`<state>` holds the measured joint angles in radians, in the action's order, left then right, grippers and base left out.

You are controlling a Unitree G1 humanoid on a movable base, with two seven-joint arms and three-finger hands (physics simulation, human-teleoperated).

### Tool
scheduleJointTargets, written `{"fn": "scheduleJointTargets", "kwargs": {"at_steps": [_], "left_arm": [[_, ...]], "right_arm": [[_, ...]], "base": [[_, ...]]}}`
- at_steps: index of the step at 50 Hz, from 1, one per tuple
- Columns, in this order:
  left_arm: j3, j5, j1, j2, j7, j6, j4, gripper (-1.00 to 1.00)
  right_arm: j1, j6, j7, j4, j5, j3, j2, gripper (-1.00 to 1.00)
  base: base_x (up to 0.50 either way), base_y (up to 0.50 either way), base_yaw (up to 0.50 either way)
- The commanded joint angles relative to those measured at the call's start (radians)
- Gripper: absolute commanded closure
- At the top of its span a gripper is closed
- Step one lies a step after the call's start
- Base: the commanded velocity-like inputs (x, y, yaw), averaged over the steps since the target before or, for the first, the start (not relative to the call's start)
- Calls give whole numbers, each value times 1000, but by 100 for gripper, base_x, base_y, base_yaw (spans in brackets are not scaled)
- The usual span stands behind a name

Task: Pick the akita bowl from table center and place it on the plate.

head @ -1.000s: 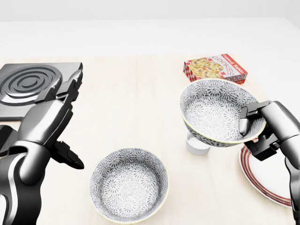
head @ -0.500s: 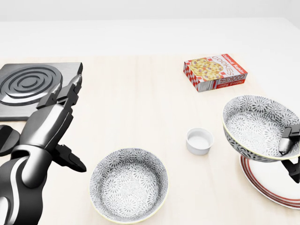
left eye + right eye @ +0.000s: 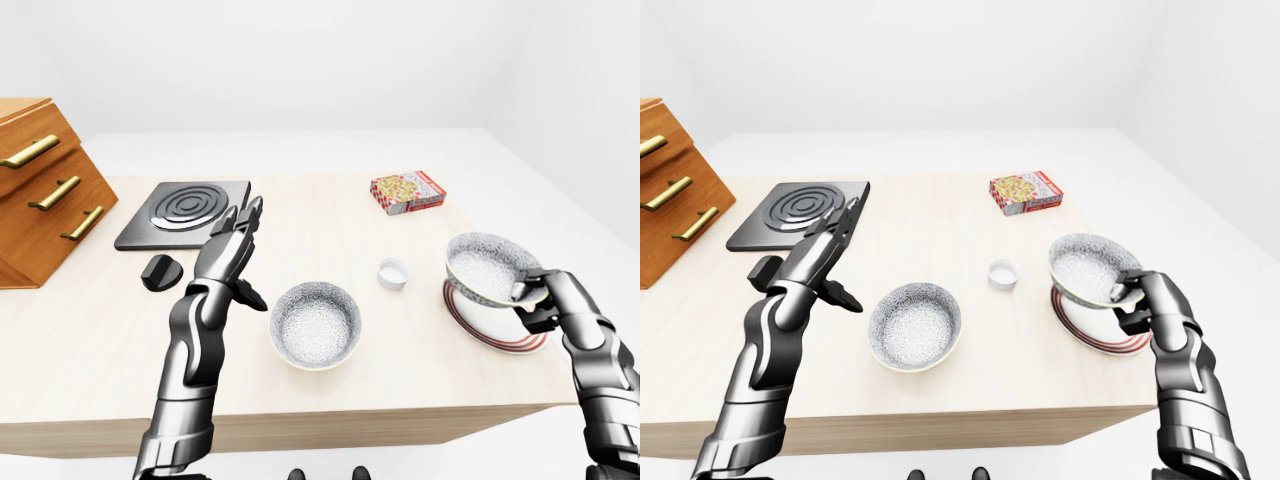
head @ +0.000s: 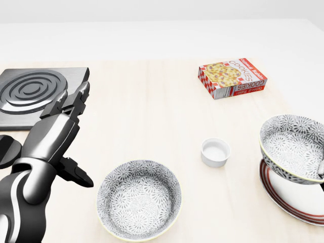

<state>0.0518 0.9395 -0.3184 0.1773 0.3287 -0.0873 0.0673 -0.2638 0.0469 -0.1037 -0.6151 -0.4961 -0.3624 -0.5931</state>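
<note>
The akita bowl [image 4: 294, 147] hangs over the red-rimmed plate [image 4: 289, 202], above its upper left part in the head view, tipped a little. From here I cannot tell whether its foot touches the plate. A second ago it was well left of the plate, right over the small white cup [image 4: 215, 152]. Half a second ago it had only reached the plate's left edge, and now it sits further right and lower. The right hand [image 3: 532, 293] has its fingers clamped on the bowl's right rim, one finger inside and the others outside, the same grip as before. In the head view that hand has slid almost off the right edge.

The cup now stands uncovered, just left of the plate. A second patterned bowl [image 4: 139, 198] sits further left of the plate and lower in the head view, where it was before. The cookie box [image 4: 232, 77] lies above and left of the plate, unmoved. Well apart from the plate, far to its left, the left hand [image 4: 54, 132] floats over the table [image 4: 152, 111] with its fingers spread and holding nothing, its pose hardly changed. It hovers by the black burner plate [image 4: 33, 93].
</note>
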Motion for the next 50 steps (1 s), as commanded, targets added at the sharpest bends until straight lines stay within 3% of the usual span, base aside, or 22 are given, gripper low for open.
{"fn": "scheduleJointTargets", "kwargs": {"at_steps": [1,17,37,38,40,41,50], "left_arm": [[1,1,5,0,11,0,14,-100],[-5,11,8,-6,1,0,5,-100],[-6,9,0,-5,-10,1,-16,-100],[-5,8,0,-5,-10,1,-15,-100],[-4,7,1,-4,-9,1,-15,-100],[-4,7,0,-3,-11,3,-18,-100],[-1,1,-3,0,-12,4,-23,-100]], "right_arm": [[-51,40,127,-191,60,25,-43,100],[-138,40,242,-459,79,111,-86,100],[-77,40,257,-410,69,125,-80,100],[-65,40,250,-384,67,117,-79,87],[-39,40,227,-336,64,102,-72,-80],[-33,40,224,-325,60,96,-71,-100],[1,40,198,-243,31,61,-56,-100]], "base": [[0,0,0],[0,0,0],[0,0,0],[0,0,0],[0,0,0],[0,0,0],[0,0,0]]}}
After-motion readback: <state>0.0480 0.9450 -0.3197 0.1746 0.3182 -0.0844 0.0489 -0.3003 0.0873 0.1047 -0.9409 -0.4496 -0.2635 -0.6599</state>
